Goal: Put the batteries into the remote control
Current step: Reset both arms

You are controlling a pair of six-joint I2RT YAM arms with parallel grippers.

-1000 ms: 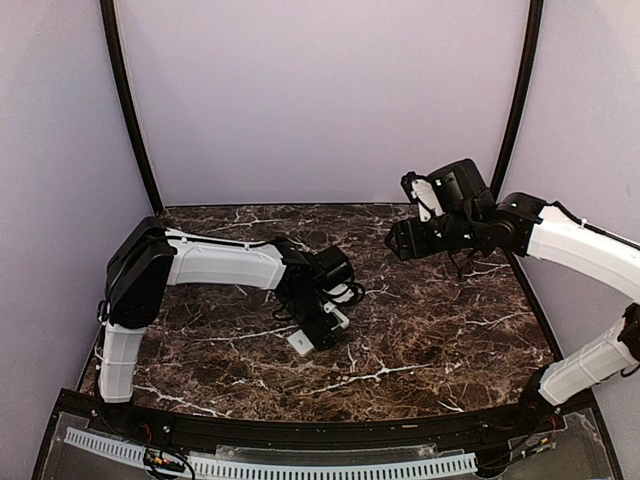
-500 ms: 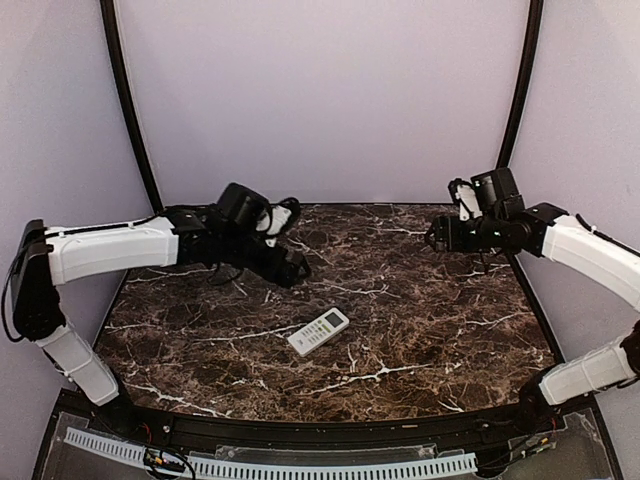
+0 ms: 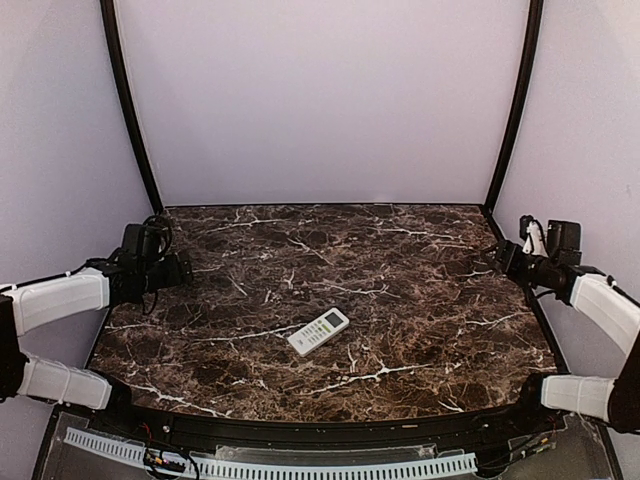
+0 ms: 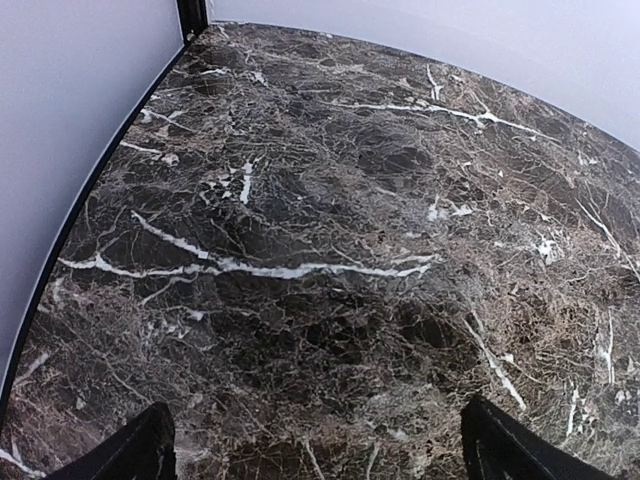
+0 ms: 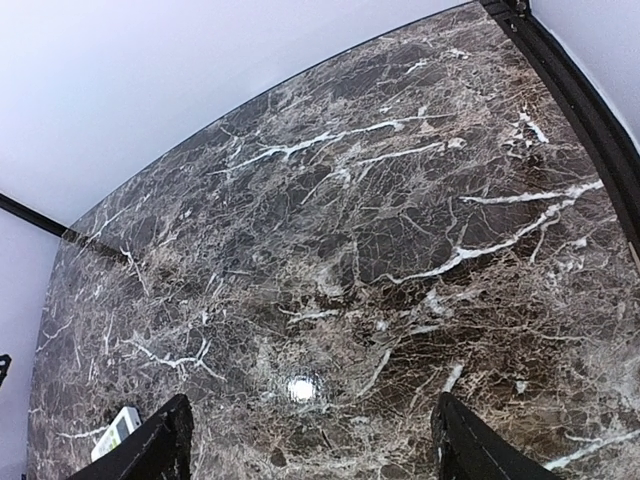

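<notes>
Top external view shows the remote control [image 3: 318,331] lying flat near the middle of the marble bench [image 3: 430,300], well apart from the left end effector [image 3: 182,268] at the left edge and the right end effector [image 3: 503,258] at the right edge, both released with jaws spread wide.

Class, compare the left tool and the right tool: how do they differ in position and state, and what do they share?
The left tool hangs at the table's left edge, the right tool at its right edge. The left tool's jaws look slightly wider than the right tool's. The right tool's camera catches the remote control; the left tool's sees only marble. Both are open and empty.
</notes>
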